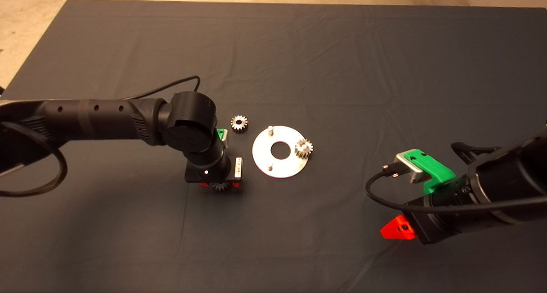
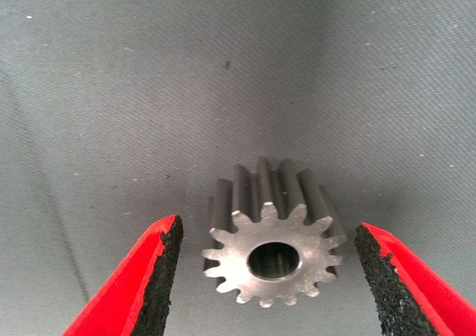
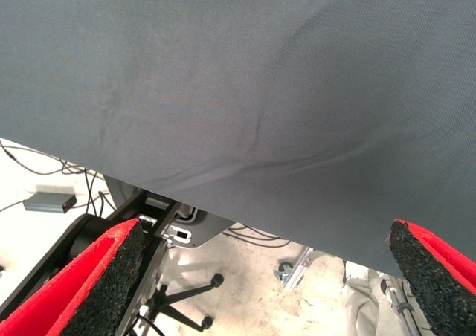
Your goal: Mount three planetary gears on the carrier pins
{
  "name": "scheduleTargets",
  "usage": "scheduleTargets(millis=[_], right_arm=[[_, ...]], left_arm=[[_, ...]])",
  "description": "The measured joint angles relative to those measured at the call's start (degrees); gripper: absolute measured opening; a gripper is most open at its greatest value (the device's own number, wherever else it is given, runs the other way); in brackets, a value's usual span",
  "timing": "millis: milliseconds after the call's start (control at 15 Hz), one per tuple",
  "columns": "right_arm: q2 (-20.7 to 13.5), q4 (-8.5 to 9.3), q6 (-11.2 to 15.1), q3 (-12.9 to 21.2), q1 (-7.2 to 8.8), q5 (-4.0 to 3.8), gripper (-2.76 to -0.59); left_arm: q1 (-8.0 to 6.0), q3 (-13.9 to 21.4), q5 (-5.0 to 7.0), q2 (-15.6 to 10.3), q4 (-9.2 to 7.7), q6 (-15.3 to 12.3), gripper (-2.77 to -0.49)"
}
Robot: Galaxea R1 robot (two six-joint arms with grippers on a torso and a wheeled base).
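Observation:
A shiny carrier disc (image 1: pixel 261 153) lies mid-mat. One planetary gear (image 1: pixel 304 148) sits on the pin at its right side. Two carrier pins (image 1: pixel 270 130) (image 1: pixel 269 165) stand bare. A second gear (image 1: pixel 239 123) lies loose on the mat left of the disc. My left gripper (image 1: pixel 220 185) points down over a third gear (image 1: pixel 221 186), just left of the disc's near edge. In the left wrist view this gear (image 2: pixel 271 254) lies flat on the mat between the open left gripper (image 2: pixel 268 288) with a gap on each side. My right gripper (image 1: pixel 398 230) waits open at the lower right.
The dark mat (image 1: pixel 299 62) covers the table, with pale floor beyond its far edge. In the right wrist view the right gripper (image 3: pixel 260 284) is over the mat, with its edge (image 3: pixel 223 202) in sight and beyond it floor with cables and a wheeled base (image 3: pixel 186 306).

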Motion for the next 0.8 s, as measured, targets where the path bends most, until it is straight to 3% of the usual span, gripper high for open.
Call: scheduleTargets(millis=[67,267,400,800], right_arm=[[0.0,0.0,0.0,0.0,0.0,0.01,-0.89],[0.0,0.0,0.0,0.0,0.0,0.02,-0.89],[0.0,0.0,0.0,0.0,0.0,0.0,-0.89],[0.0,0.0,0.0,0.0,0.0,0.0,-0.89]], left_arm=[[0.0,0.0,0.0,0.0,0.02,0.2,-1.74],[0.0,0.0,0.0,0.0,0.13,0.2,-1.76],[0.0,0.0,0.0,0.0,0.16,0.3,-1.91],[0.0,0.0,0.0,0.0,0.16,0.5,-2.06]])
